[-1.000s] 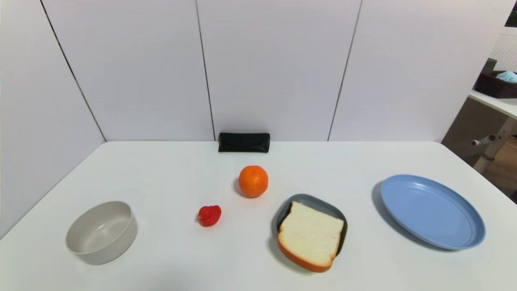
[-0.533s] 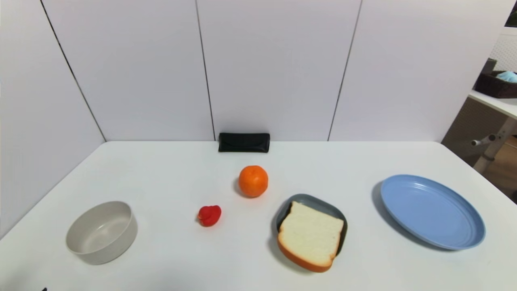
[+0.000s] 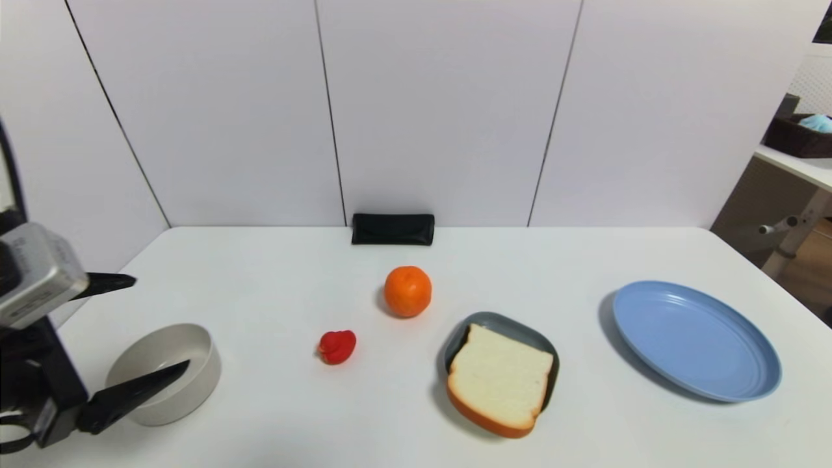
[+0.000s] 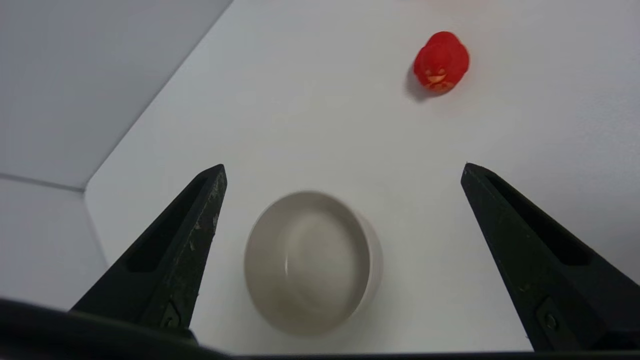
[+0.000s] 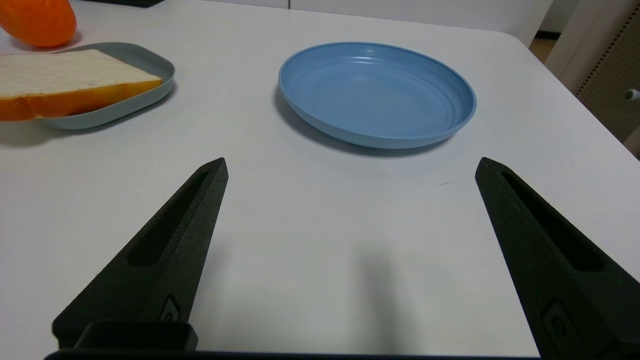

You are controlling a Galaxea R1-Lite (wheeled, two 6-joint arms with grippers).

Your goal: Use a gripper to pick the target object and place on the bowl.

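1. The white table ran from the near edge to pale wall panels at the far side; a desk with a dark basket showed past the far right corner.
2. Nearest on the left, the left gripper hung above the bowl, its fingers spread wide and holding nothing; from the wrist the bowl lay between the two fingertips.
3. The right gripper was over bare table on the near right, jaws wide apart and empty, pointing toward the blue plate.
4. The toast lay near centre-right on a grey dish, its near crust overhanging the dish's rim, well apart from the bowl.
5. A red toy sat between bowl and toast; an orange stood farther back, and the blue plate lay to the right.
6. A black case rested against the far wall.
7. Half a second earlier the head view showed almost no arm; the left gripper had since come in at the left edge over the bowl. Nothing on the table had shifted.
8. The left arm was cut off by the head view's left edge, and its near finger covered part of the bowl's rim. The right gripper was outside the head view. The toast and orange were cut off in the right wrist view.
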